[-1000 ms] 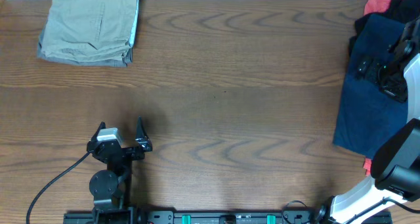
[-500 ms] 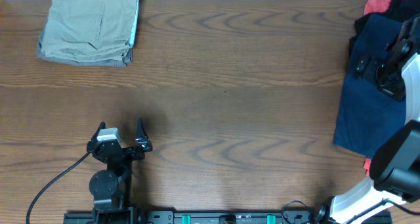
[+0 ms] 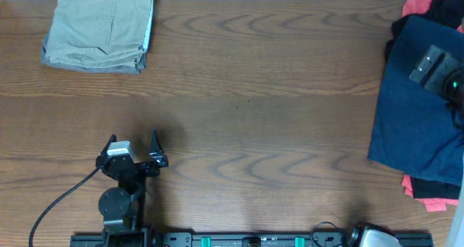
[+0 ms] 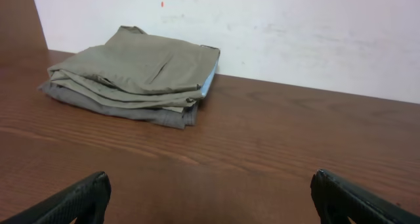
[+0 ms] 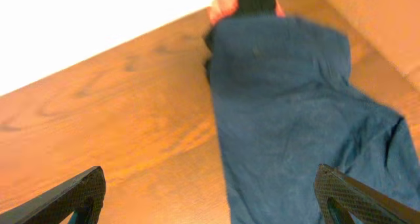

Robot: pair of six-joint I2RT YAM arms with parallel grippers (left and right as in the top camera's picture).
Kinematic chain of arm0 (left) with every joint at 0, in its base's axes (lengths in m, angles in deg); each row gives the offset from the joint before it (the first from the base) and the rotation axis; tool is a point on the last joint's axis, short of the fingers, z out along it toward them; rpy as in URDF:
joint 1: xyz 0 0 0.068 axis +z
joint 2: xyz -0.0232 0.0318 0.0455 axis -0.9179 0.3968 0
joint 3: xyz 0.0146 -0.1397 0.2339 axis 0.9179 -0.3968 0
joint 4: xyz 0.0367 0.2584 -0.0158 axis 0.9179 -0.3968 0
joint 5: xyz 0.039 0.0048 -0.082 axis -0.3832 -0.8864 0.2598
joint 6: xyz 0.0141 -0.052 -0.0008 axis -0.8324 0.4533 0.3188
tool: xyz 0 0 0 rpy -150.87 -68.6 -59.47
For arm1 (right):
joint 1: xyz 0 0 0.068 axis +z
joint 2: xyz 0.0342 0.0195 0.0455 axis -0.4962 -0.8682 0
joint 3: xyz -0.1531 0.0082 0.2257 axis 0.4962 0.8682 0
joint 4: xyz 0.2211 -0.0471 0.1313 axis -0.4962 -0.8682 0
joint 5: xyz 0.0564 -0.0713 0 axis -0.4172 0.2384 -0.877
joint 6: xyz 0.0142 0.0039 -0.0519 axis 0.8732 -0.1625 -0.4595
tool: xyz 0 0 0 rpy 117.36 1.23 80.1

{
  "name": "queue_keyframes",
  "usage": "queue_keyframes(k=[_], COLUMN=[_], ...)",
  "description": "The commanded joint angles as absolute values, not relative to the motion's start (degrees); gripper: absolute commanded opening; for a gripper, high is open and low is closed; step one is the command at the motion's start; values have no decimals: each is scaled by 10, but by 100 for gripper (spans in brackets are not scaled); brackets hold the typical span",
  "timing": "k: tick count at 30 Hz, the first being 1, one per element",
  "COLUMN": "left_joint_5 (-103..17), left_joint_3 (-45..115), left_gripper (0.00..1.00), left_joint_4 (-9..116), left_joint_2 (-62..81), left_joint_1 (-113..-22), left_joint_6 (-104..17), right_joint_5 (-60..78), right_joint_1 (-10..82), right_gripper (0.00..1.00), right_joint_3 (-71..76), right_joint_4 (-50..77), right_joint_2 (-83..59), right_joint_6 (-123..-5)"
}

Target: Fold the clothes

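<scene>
wood table, white wall behind | right gripper backed up off the navy garment at right edge, jaws wide, holding nothing | left gripper parked, spread too | khaki piece already folded far-left | navy one probably next

1. Worktop: brown wood grain.
2. Khaki garment: folded into a stack, lying at the far-left corner.
3. Navy garment: spread out and unfolded at the right edge. Red garment shows from under its near end.
4. Left pincer: near front left, fingers apart, nothing between them, well apart from the khaki garment.
5. Right arm: over the navy garment, partly cut off by the frame edge.
</scene>
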State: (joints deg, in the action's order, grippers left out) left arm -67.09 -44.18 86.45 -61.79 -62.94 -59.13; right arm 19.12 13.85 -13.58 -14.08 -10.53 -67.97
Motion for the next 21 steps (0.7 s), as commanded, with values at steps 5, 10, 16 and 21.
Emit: queue_keyframes(k=[5,10,16,21], left_joint_5=[-660,-660,-660,-660], left_joint_3=[-448,-448,-448,-448], left_gripper=[98,98,98,98], left_joint_4=[840,840,840,840], left_joint_2=[-621,-621,-621,-621], left_joint_1=[-628,-628,-628,-628], left_joint_6=[-601,-601,-601,-601], right_joint_5=[193,212,152,114], right_joint_1=[174,174,175,204], right_gripper=[99,99,99,99], right_joint_3=[-138,-138,-116,8], right_joint_4=[-142,-139,-120,-28], right_joint_2=[35,103,154,207], right_joint_6=[-673,-676,-658,-658])
